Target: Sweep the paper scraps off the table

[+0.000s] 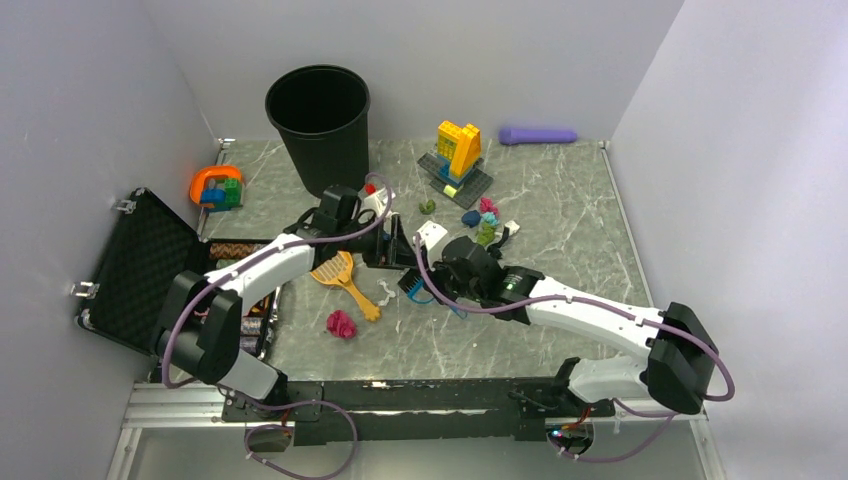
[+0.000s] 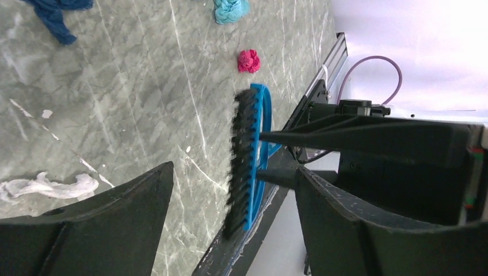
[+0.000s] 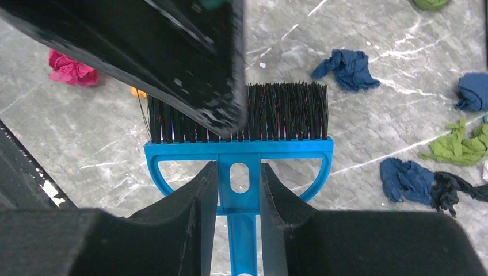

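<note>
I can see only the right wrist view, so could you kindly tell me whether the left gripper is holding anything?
Observer: No; the left gripper is open and grips nothing; the blue plastic brush with black bristles sits just beyond its fingers.
Operator: Thank you. Is there anything to sweep into?
Observer: An orange slotted plastic scoop lies ungripped on the grey-green marble-patterned table, left of the brush.
Operator: And a bin?
Observer: A tall round black plastic bin stands at the table's far side, behind the left arm.
</note>
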